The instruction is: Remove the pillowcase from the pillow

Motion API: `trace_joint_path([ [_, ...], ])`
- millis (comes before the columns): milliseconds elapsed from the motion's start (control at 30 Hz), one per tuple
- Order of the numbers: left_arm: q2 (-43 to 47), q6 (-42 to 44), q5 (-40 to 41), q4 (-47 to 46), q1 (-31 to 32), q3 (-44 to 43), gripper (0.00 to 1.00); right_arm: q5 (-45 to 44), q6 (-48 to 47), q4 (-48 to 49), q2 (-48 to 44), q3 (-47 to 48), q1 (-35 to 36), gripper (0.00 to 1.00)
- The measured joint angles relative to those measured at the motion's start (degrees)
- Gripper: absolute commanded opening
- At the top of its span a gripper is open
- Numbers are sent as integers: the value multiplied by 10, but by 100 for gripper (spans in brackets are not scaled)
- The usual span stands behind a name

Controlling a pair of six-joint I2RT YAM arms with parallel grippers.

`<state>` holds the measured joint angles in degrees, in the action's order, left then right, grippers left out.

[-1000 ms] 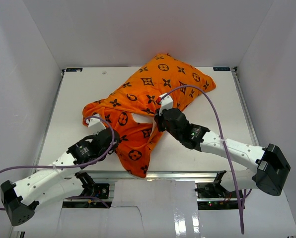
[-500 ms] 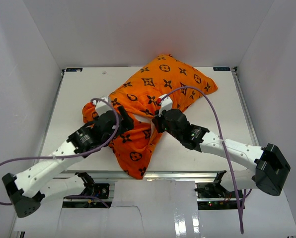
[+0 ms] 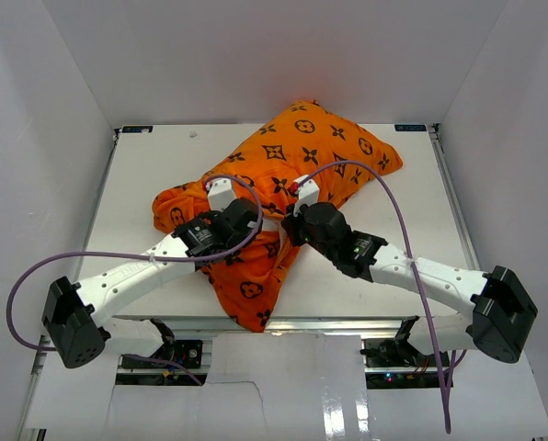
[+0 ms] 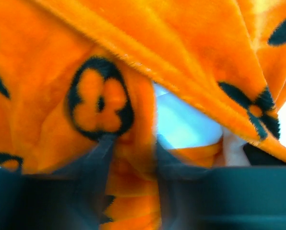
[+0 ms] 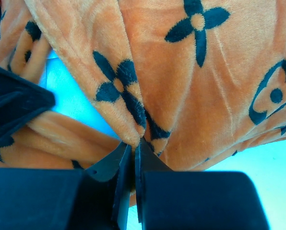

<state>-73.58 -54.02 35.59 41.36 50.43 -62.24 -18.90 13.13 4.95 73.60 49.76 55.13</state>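
left end effector (image 4: 131, 146) parted, right end effector (image 5: 133, 146) clamped

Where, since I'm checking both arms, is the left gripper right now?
In the top view, the left gripper sits mid-table on the pillowcase, just left of the right gripper.

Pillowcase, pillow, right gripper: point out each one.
pillowcase (image 3: 329, 147), top external view, puffed far end of the orange cloth.
pillow (image 3: 270, 221), top external view, white patch showing at the cloth's opening.
right gripper (image 5: 133, 143), right wrist view, fingertips pinched on a pillowcase fold.
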Motion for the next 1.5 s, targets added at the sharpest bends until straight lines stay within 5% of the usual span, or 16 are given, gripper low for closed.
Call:
trace_joint_path([
  [133, 36, -6, 2, 3, 0, 26, 0, -1, 0, 0, 0, 0, 0, 8],
  [533, 286, -31, -42, -35, 1, 238, 0, -9, 4, 4, 12, -1, -3, 8],
  [767, 336, -39, -72, -91, 1, 319, 0, -15, 1, -39, 26, 14, -3, 9],
  [933, 349, -30, -76, -111, 1, 330, 0, 20, -20, -73, 22, 45, 9, 43],
  [1300, 402, -19, -86, -132, 1, 354, 0, 166, -70, -93, 3, 108, 119, 54],
  [1500, 416, -20, -91, -137, 1, 366, 0, 147, -74, -90, 96, 163, 127, 77],
])
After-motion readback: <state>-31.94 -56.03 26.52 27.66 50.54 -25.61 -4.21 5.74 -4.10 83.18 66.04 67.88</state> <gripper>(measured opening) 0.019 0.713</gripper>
